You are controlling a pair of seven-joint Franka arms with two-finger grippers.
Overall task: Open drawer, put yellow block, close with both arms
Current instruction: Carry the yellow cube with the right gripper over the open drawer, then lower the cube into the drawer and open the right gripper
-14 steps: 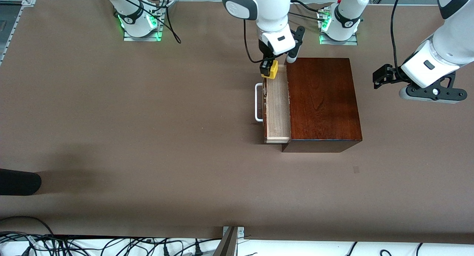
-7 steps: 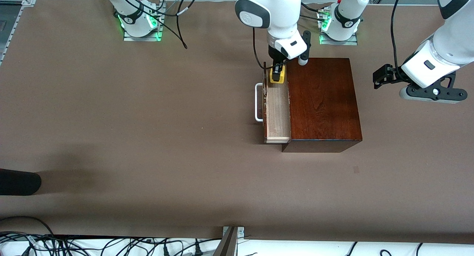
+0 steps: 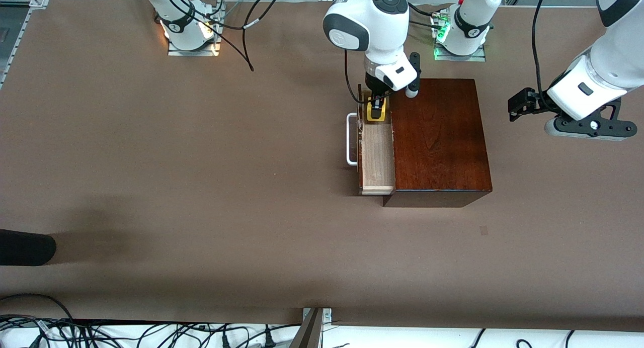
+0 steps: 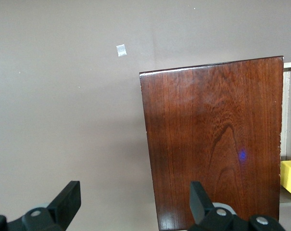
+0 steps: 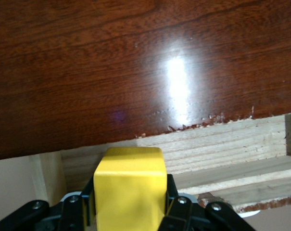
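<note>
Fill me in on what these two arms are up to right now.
The right gripper is shut on the yellow block and holds it over the open drawer, at the end nearest the robots' bases. The drawer is pulled partway out of the mahogany box. The left gripper waits open, above the table beside the box.

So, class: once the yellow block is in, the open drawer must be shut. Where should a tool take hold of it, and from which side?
Grip the white handle on the drawer front. It is a U-shaped bar standing clear of the front, so fingers fit around it. Come from the side toward the right arm's end of the table, where the drawer sticks out of the wooden box. A flat push on the front would probably also do.
</note>
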